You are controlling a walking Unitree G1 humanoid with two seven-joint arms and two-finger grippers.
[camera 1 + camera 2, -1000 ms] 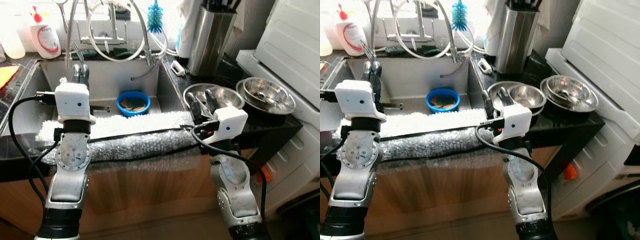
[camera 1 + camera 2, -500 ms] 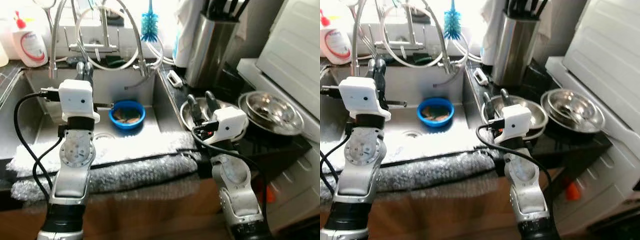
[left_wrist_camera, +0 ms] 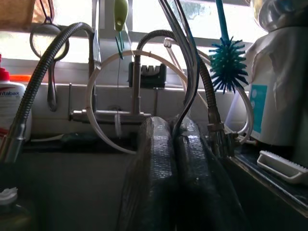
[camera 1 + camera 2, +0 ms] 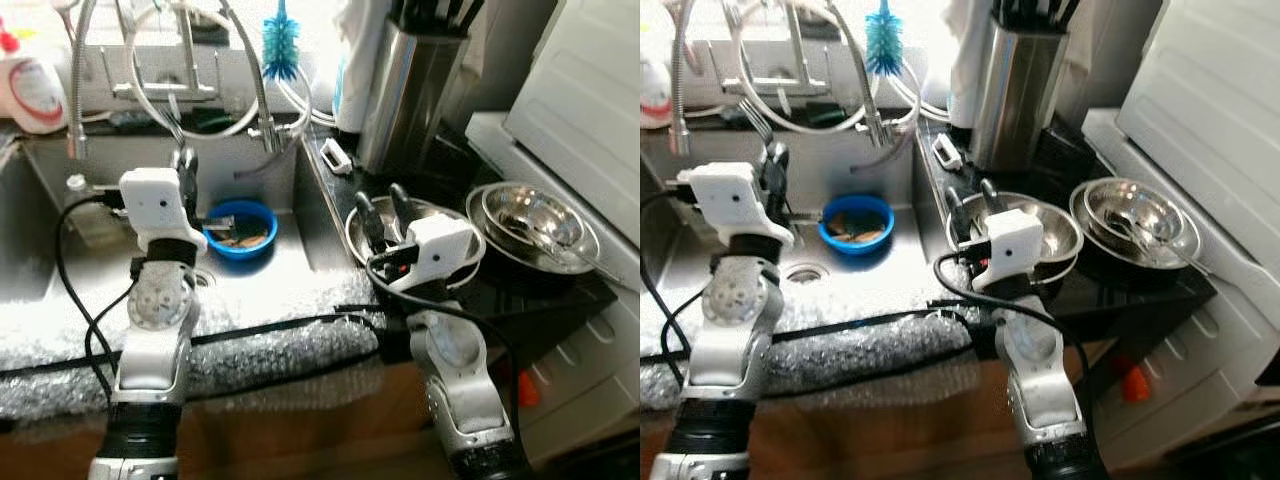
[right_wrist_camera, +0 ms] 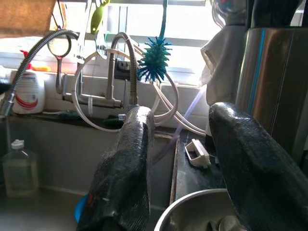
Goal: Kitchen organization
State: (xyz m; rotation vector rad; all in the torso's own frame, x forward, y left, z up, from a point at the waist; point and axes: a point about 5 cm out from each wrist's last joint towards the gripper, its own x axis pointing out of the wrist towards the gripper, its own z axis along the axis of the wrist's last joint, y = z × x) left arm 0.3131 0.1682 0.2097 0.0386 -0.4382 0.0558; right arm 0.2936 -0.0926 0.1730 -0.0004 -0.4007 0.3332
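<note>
The tidying looks barely begun. A round blue plastic bowl (image 4: 241,229) with scraps in it sits on the floor of the stainless sink (image 4: 60,250), near its right wall. Two nested steel bowls (image 4: 533,222) and a third steel bowl (image 4: 1045,226) stand on the dark counter's right end. The left gripper (image 4: 186,166), fingers closed on a metal fork, hovers over the sink beside the blue bowl. The right gripper (image 4: 383,211), fingers spread and empty, hangs above the near steel bowl's rim.

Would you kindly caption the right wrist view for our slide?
Open right gripper poised above a steel bowl, sink tap beyond.
</note>
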